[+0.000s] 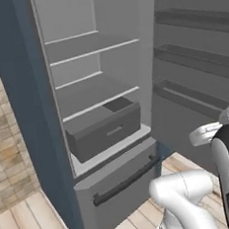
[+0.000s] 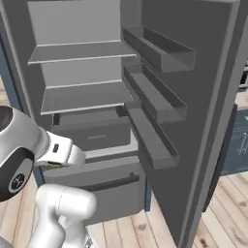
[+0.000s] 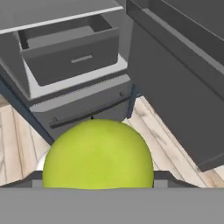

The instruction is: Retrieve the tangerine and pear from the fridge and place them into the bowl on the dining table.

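Pear [image 3: 98,154] fills the lower half of the hand view, tight against the camera and right at the gripper's mouth. I judge it's clamped between the 2 fingers, but the tips are hidden behind the fruit, so I can't confirm contact. It looks smooth, round and rigid, probably light. A ball like that can squirt out of flat pads, so the hold needs to sit across its widest part, with moderate squeeze to avoid bruising.

Left base view: fridge [image 1: 41,108] stands open, 2 bare grey shelves above the drawer [image 1: 105,129], which is pulled partly out. No fruit on any shelf I can see. The gripper is in front of the fridge, above the drawer level.

Right base view: the open door [image 2: 203,97] swings out to the right of the fridge body, with 3 bare door racks. A sliver of yellow-green shows just under the wrist, in front of the lower freezer panel [image 2: 97,181], which puts the pear outside the fridge.

Hand view: beyond the pear, the drawer is above and the wood floor [image 3: 153,127] is below the fridge front. Tangerine not spotted anywhere. My read: pear is out, and the carry to the bowl comes next.
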